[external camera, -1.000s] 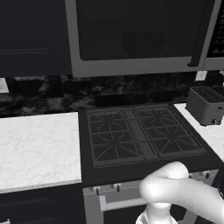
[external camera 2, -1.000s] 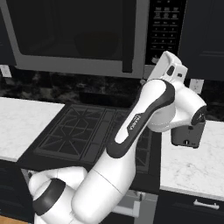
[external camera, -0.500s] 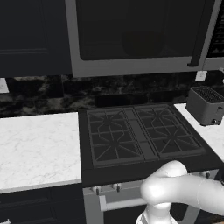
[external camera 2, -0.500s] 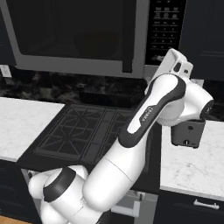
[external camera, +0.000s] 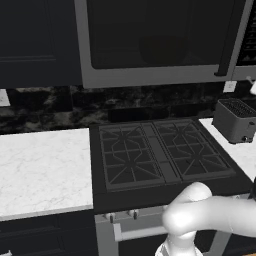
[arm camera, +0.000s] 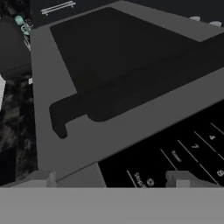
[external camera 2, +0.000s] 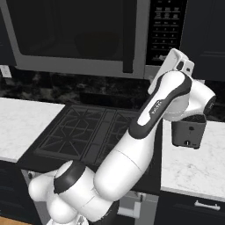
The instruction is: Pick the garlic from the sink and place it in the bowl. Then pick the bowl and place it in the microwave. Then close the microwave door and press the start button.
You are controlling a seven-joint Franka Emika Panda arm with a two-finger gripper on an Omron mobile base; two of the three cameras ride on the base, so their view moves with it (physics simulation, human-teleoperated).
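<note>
**Gripper up at the microwave's button panel**

While the wide grey-framed microwave door [external camera 2: 74, 37] with its dark tinted window sits shut, the two-finger gripper [arm camera: 116, 178], fingers parted and empty, hovers near the dark button panel [arm camera: 183, 153] at the right. The round reddish-brown bowl [external camera: 162, 49] shows dimly behind the window.

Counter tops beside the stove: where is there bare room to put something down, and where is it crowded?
The white marble counter left of the stove lies bare from the backsplash to its front edge. The stove's grates carry no pots. The right counter is tighter: the toaster stands at its back and the arm hangs over it, so only the front strip is free.
</note>
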